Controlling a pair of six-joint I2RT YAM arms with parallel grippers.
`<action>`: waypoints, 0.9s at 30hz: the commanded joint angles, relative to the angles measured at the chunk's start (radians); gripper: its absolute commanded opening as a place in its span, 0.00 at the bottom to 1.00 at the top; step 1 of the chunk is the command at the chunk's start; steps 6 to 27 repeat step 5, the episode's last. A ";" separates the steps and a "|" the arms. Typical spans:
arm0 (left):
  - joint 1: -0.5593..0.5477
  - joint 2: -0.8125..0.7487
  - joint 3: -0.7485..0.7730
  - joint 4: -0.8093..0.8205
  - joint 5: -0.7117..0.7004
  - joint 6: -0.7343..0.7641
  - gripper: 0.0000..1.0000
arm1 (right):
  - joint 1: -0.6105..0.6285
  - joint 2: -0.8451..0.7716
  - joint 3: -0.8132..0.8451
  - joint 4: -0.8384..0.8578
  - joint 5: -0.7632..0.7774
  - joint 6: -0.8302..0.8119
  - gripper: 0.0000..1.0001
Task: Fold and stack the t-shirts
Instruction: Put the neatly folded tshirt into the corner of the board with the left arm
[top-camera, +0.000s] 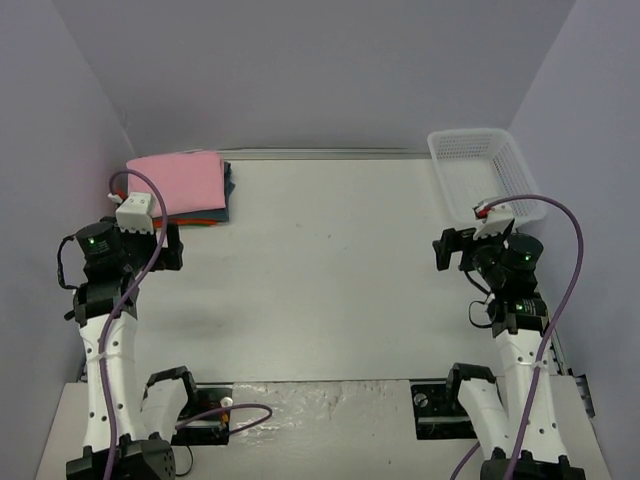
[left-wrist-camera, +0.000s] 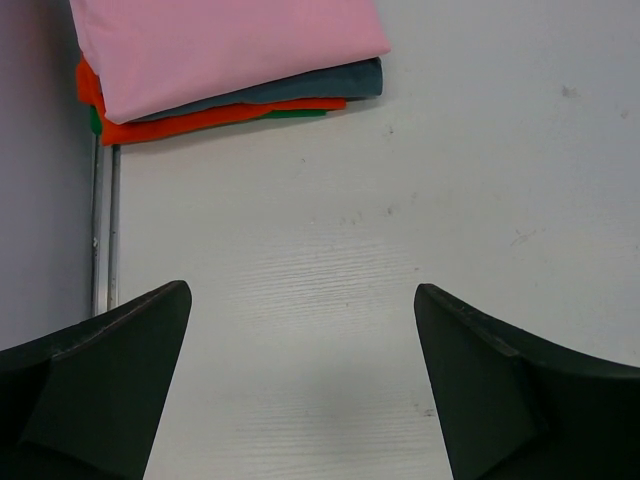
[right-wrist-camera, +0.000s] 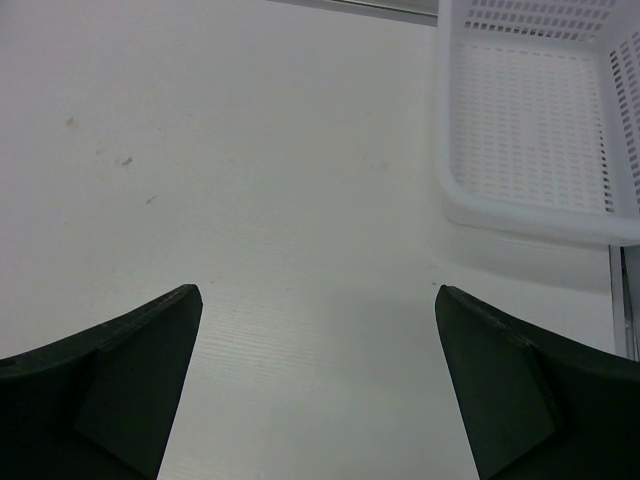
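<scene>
The pink t-shirt is lying folded on top of a stack at the far left corner of the surface. The blue-grey t-shirt and orange t-shirt are lying beneath it. The left jaws and right jaws are standing released, grasping nothing. A white basket is sitting at the far right corner.

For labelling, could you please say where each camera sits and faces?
Top external: above and behind, looking down at the table; left arm and right arm show.
Left wrist: on the left arm, facing the t-shirts; open left tool shows.
Right wrist: on the right arm, facing the basket; open right tool shows.
Top and left wrist share the t-shirts.
</scene>
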 joint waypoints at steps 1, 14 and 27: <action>0.010 -0.003 0.001 0.036 0.032 0.020 0.94 | -0.008 0.012 0.022 0.026 0.012 0.029 1.00; 0.010 0.011 0.006 0.033 0.050 0.017 0.94 | -0.008 0.067 0.048 -0.006 -0.009 -0.008 1.00; 0.010 0.011 0.006 0.033 0.050 0.017 0.94 | -0.008 0.067 0.048 -0.006 -0.009 -0.008 1.00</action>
